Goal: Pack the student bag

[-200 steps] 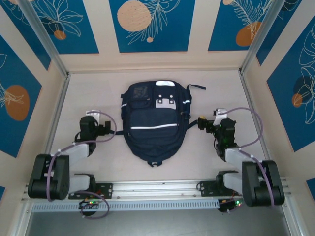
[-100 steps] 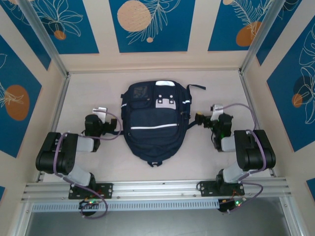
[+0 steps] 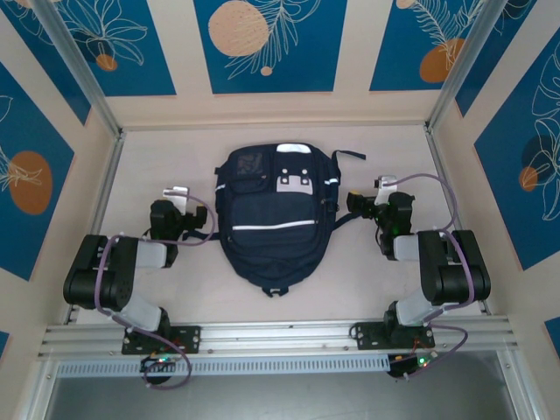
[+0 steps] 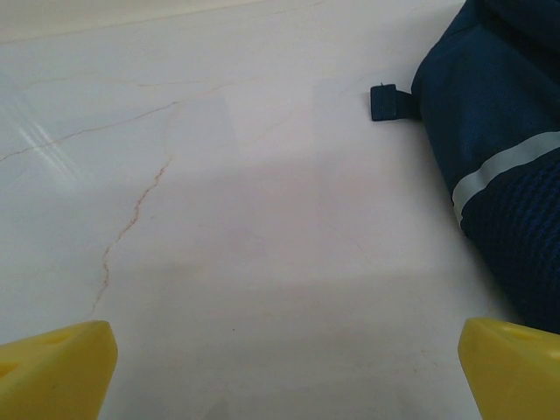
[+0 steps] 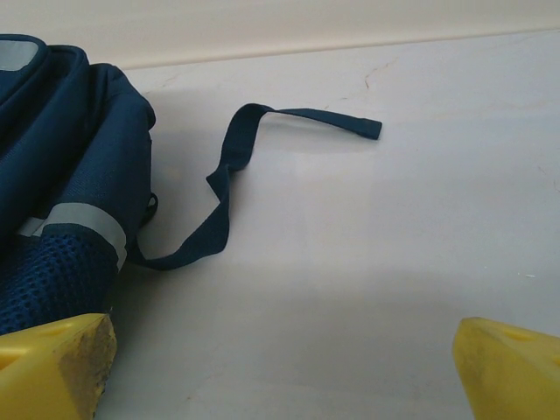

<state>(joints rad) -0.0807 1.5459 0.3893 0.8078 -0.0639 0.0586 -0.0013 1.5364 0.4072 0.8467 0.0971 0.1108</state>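
Observation:
The student bag (image 3: 271,219), a dark navy backpack with pale stripes and a grey patch, lies flat in the middle of the table. Its striped side fills the right edge of the left wrist view (image 4: 507,157) and the left edge of the right wrist view (image 5: 61,166). A loose navy strap (image 5: 223,188) trails from the bag across the table. My left gripper (image 3: 179,203) (image 4: 284,367) sits just left of the bag, open, with bare table between its yellow fingertips (image 4: 57,367). Just right of the bag, my right gripper (image 3: 374,197) (image 5: 284,363) is open too, holding nothing.
A short navy strap tab (image 4: 389,101) sticks out beside the bag. Aluminium frame posts (image 3: 451,87) and patterned walls close in the table on three sides. The arm bases stand on the rail (image 3: 280,334) at the near edge.
Both arms have raised their elbows and carried their grippers a little farther from the bases, along the bag's sides. Both grippers stay open. The bag has not moved.

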